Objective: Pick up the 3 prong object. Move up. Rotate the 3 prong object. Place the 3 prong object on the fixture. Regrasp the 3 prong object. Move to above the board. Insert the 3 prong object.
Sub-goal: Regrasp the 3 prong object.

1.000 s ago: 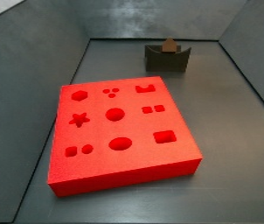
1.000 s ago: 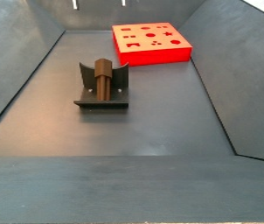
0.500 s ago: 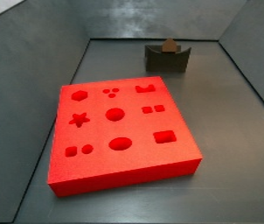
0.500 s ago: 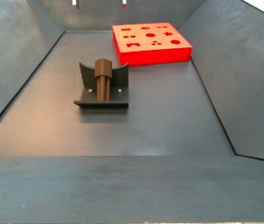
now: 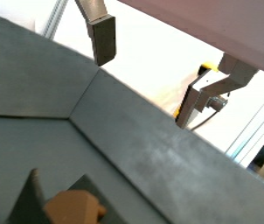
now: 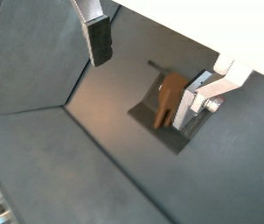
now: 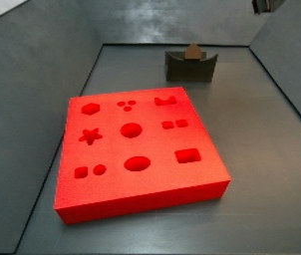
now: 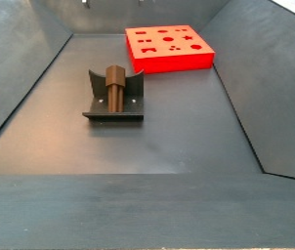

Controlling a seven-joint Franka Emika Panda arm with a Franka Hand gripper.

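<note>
Your gripper (image 6: 152, 66), wide open and empty, hangs high above the small brown three-pronged piece (image 6: 167, 100) resting on the dark notched fixture (image 8: 113, 95); regrasp looks next, so descend and straddle it.

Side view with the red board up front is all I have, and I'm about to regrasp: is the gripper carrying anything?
Observer: No. In a wrist view the gripper, well above the fixture, has its jaws open with nothing held between them.
Operator: Where's the 3 prong object?
Observer: Resting in the fixture's notch. A side view from the fixture's end shows the 3 prong object as a long brown piece, with nothing touching it.
</note>
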